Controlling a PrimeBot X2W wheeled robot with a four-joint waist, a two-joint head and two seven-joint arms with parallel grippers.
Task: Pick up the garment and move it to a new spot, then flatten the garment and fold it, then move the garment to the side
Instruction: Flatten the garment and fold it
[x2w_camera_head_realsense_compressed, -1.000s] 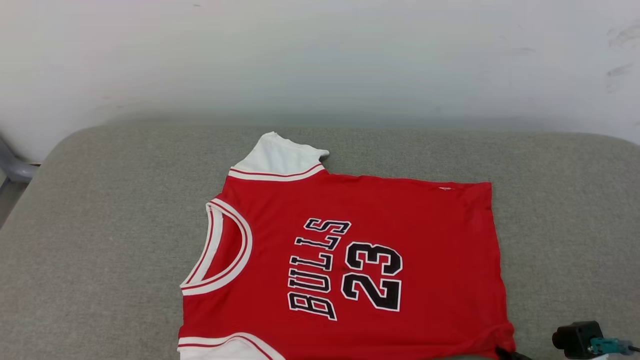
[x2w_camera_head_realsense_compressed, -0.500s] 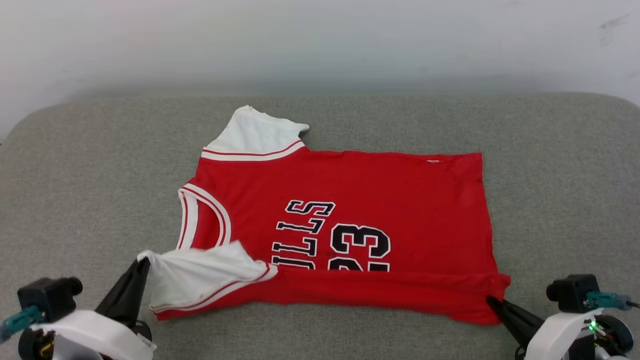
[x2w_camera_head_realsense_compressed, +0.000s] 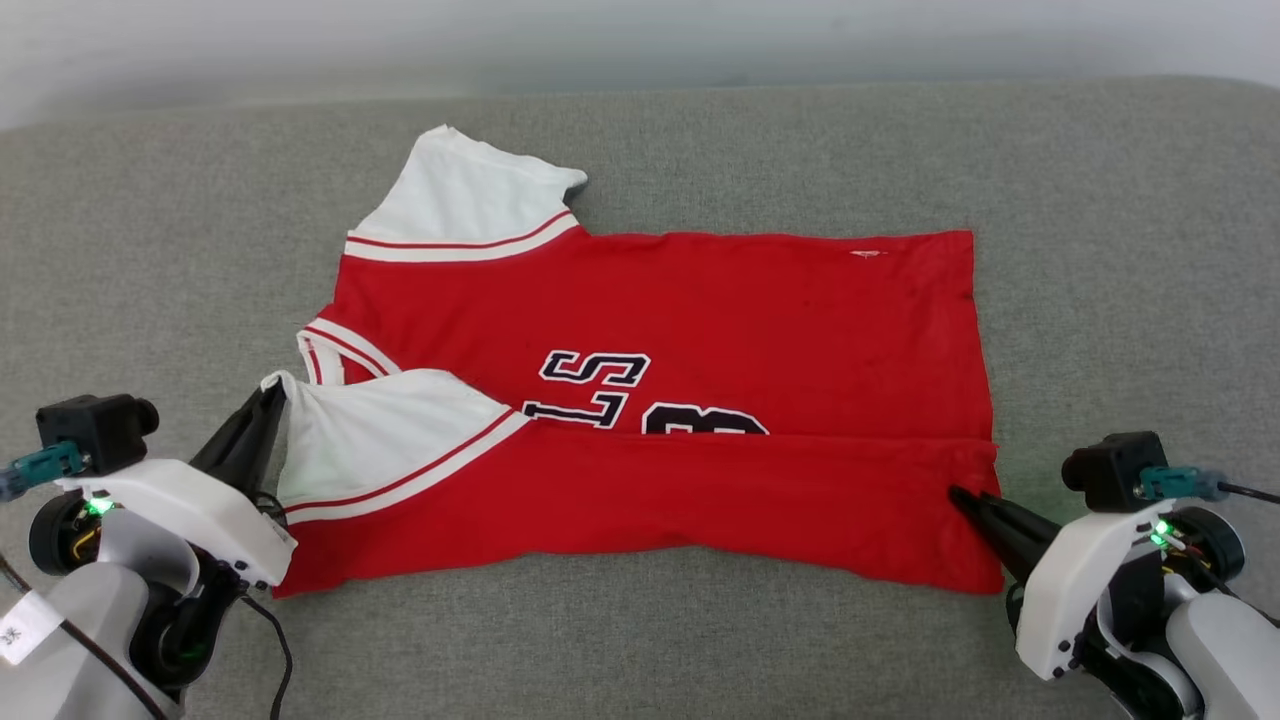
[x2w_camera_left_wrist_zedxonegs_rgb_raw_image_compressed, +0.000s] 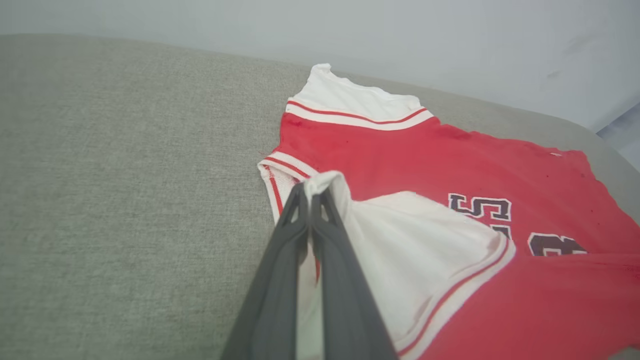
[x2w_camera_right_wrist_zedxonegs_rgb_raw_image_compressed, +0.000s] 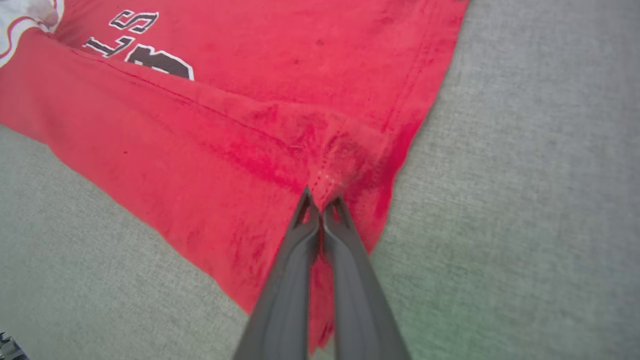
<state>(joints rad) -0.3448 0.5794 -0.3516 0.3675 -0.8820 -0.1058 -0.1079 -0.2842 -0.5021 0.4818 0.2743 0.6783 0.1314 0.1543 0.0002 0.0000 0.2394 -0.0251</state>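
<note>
The garment (x2w_camera_head_realsense_compressed: 700, 310) is a red jersey with white sleeves, lying on a grey cushion with its collar to the left. Its near half is lifted and folded over the chest, hiding most of the black-and-white lettering. My left gripper (x2w_camera_head_realsense_compressed: 272, 392) is shut on the tip of the near white sleeve (x2w_camera_left_wrist_zedxonegs_rgb_raw_image_compressed: 415, 245), seen pinched between the dark fingers (x2w_camera_left_wrist_zedxonegs_rgb_raw_image_compressed: 280, 260) in the left wrist view. My right gripper (x2w_camera_head_realsense_compressed: 958, 494) is shut on the red hem corner (x2w_camera_right_wrist_zedxonegs_rgb_raw_image_compressed: 330, 150) at the right, where the cloth bunches at the fingertips (x2w_camera_right_wrist_zedxonegs_rgb_raw_image_compressed: 320, 202).
The grey fabric cushion (x2w_camera_head_realsense_compressed: 150, 250) stretches wide on both sides of the jersey and in front of it. A pale wall (x2w_camera_left_wrist_zedxonegs_rgb_raw_image_compressed: 450, 30) rises behind its far edge.
The head camera has tilted down. Both grippers have carried the near edge of the jersey farther over the chest, so the fold now covers more of the letters and number.
</note>
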